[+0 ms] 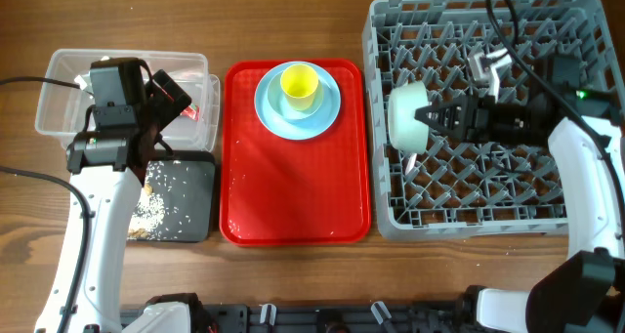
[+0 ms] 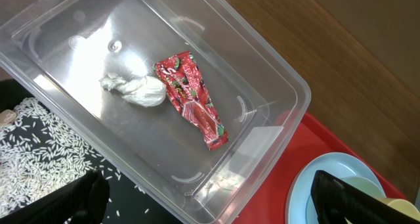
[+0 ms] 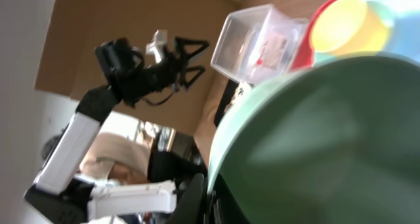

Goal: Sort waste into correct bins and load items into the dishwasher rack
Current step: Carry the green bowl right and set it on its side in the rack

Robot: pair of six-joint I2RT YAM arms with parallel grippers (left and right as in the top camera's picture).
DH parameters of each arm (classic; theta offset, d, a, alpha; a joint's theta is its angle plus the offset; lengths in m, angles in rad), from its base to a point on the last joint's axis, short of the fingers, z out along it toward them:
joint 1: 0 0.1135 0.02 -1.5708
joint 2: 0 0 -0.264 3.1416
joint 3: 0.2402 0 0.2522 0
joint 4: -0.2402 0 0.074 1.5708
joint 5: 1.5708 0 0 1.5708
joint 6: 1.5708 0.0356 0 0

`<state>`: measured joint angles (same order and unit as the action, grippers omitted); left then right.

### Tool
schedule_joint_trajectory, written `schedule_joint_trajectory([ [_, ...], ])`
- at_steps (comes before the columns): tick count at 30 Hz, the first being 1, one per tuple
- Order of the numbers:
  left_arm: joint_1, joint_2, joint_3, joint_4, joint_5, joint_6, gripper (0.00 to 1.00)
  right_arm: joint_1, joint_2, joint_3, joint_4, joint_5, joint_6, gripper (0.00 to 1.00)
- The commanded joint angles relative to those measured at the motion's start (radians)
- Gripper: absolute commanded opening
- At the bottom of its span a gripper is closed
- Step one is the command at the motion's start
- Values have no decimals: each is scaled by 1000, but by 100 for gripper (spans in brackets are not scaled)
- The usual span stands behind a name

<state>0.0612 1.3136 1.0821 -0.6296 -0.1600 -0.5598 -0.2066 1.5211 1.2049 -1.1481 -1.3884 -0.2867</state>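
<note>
Clenching the right fingers point(image 1: 435, 116) on the rim of the pale green bowl point(image 1: 403, 113), holding it on edge just inside the left wall of the dishwasher rack point(image 1: 469, 226), directly left of the wrist, its long axis running from the rack's far edge toward its near edge. Apparently seating the bowl among the pegs, calling for a lowering straight down. Hovering the left fingers point(image 2: 348, 199), spread wide and empty, above the clear tub point(image 1: 59, 104) at the desk's point(image 1: 293, 20) left edge, with wrapper point(image 2: 193, 96) and tissue point(image 2: 134, 89) already inside. Leaving the light blue plate point(image 1: 273, 113) and yellow cup point(image 1: 299, 84) waiting on the red tray point(image 1: 293, 196), between both arms.
</note>
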Motion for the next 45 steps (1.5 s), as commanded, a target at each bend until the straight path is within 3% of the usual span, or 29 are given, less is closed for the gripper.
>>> schedule_joint_trajectory([
  [1,3,-6,11,0,-10,2,100,-23,7,-85,47,-60,-26,5],
  [13,3,-6,11,0,-10,2,100,-22,7,-169,60,29,-54,4],
  [22,3,-6,11,0,-10,2,100,-22,7,-172,55,-102,-54,4],
  [28,3,-6,11,0,-10,2,100,-22,7,-175,59,53,-53,4],
  [45,3,-6,11,0,-10,2,100,-37,7,-284,90,163,-33,4],
])
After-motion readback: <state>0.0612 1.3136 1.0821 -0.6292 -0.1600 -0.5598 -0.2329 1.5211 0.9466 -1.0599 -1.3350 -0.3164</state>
